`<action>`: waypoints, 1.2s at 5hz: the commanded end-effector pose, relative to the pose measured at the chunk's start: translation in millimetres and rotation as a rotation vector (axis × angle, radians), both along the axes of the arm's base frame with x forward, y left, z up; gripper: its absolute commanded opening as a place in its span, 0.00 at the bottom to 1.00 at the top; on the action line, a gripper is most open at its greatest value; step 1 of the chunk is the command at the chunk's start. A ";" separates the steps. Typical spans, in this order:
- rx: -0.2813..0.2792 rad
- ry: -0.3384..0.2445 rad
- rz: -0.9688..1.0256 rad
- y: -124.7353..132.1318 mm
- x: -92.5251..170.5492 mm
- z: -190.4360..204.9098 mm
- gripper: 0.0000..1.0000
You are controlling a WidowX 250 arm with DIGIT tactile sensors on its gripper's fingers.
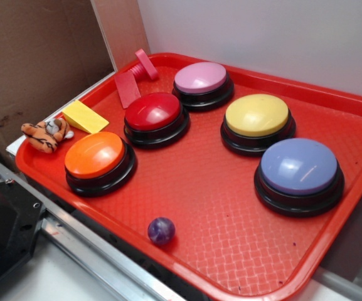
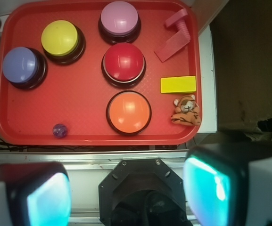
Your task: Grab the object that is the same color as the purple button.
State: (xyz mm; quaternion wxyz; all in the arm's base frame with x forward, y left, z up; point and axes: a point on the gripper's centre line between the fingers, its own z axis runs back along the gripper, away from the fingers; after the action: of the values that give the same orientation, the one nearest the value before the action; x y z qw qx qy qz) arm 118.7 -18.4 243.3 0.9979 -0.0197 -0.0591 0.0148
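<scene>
Wrist view: gripper (image 2: 126, 188) sits high above the scene, jaws spread wide, nothing between them, both pads glowing teal at the frame's bottom corners. It hangs over the near edge of the setup, well short of everything.

Target is the small purple ball (image 2: 60, 130), alone on the red tray (image 2: 79, 99) near its front rim, well apart from the purple button (image 2: 20, 65) it matches. Orange button (image 2: 128, 111) is the nearest neighbour, not touching.

Risks, my read: ball is round and glossy, so an off-centre close would likely squirt it out and send it rolling across the tray. It also sits close to the tray lip, so one finger could land on the rim and stop the descent. Pink-mauve button (image 2: 120, 18) and pink bolt toy (image 2: 177, 21) are colour lookalikes.

Tray floor is textured plastic with a raised rim. Around it: cardboard panel (image 1: 36, 56) to one side, pale wall (image 1: 262, 31) behind, metal rail (image 1: 99, 251) along the front. Yellow block (image 2: 178, 84) and tiger plush (image 2: 185, 110) sit at the tray's edge.
</scene>
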 end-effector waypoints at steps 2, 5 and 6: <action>0.003 0.009 -0.064 -13.2 10.2 -15.3 1.00; -0.120 -0.006 -0.005 -73.5 33.9 -91.8 1.00; -0.146 0.061 0.018 -95.7 38.2 -132.8 1.00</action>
State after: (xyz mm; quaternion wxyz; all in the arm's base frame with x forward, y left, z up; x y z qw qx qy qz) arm 154.0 -110.0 100.4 0.9962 -0.0797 -0.0119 0.0316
